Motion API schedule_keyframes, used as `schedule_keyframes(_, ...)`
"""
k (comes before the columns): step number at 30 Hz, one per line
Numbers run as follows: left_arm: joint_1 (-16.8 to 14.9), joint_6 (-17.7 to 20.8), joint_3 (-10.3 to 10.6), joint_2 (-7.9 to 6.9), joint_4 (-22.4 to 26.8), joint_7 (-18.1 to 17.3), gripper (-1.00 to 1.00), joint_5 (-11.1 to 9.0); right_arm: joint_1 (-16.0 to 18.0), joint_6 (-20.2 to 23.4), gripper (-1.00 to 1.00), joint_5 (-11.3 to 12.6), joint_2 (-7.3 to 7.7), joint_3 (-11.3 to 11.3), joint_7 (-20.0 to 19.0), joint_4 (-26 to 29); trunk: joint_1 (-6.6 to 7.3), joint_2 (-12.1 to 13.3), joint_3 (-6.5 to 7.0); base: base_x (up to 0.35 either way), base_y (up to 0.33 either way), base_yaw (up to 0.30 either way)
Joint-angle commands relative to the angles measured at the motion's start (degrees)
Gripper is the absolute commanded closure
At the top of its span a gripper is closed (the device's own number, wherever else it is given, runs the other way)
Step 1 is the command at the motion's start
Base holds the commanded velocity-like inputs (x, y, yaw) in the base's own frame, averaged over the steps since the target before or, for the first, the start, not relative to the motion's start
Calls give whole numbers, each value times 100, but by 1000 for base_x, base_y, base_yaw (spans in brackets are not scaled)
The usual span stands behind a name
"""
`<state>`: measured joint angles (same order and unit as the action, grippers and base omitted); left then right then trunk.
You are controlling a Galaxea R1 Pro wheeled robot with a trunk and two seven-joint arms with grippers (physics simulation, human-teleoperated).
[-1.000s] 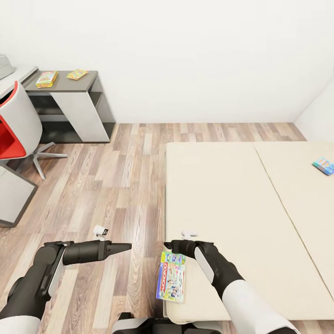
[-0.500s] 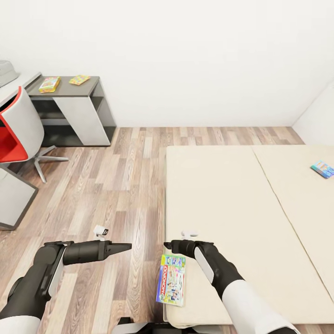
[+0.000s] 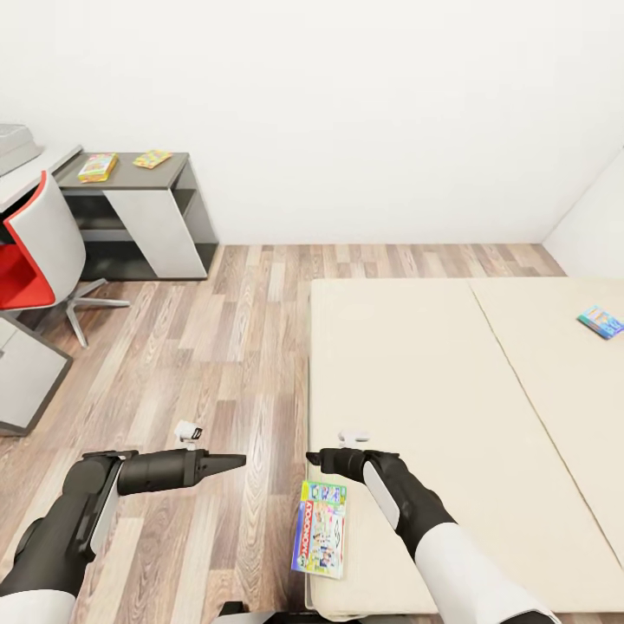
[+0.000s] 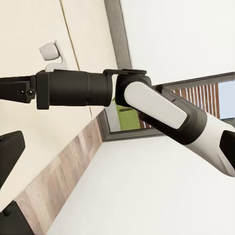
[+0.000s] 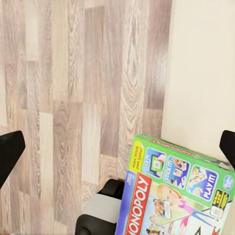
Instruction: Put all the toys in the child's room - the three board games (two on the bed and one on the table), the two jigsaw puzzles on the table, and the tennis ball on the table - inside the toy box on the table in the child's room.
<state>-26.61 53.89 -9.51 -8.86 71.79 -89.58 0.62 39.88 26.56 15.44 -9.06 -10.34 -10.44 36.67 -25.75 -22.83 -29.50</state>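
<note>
**View drifting back from bed; no toy boxed yet**

Since a second ago the whole head view has shifted: desk and far game sit lower and further in, near game lower in frame. Camera motion, not the objects.

Green board game [image 3: 319, 528] lies on the bed's [image 3: 407, 364] near corner, overhanging the mattress edge toward the wood floor [image 3: 234, 347]. Second board game [image 3: 601, 321] lies flat far across the mattress, well apart. Two small colourful flat boxes [image 3: 98, 166], [image 3: 152, 159] rest on the dark desk [image 3: 130, 178]; which is puzzle or game, too small to tell. Grey bin corner [image 3: 16, 143] is visible beyond the red chair [image 3: 35, 251].

Progress, judged: nothing visibly in the bin; all toys remain.

Right gripper [image 3: 314, 458] hovers just above the green game, fingers spread, empty. Left gripper [image 3: 236, 462] is held level over the floor; open or closed cannot be told.
</note>
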Motion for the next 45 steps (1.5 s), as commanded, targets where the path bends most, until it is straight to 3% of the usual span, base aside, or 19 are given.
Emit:
schedule_keyframes(1,-2,61,1,-1,2,-21,-100,8,2,27,-100,12,1,-3,-2,4,-3,-9,2,0,0,38)
schedule_keyframes(45,-2,61,2,-1,2,-16,-100,8,2,25,-100,12,1,-8,-1,-2,-3,-9,416,0,0,77)
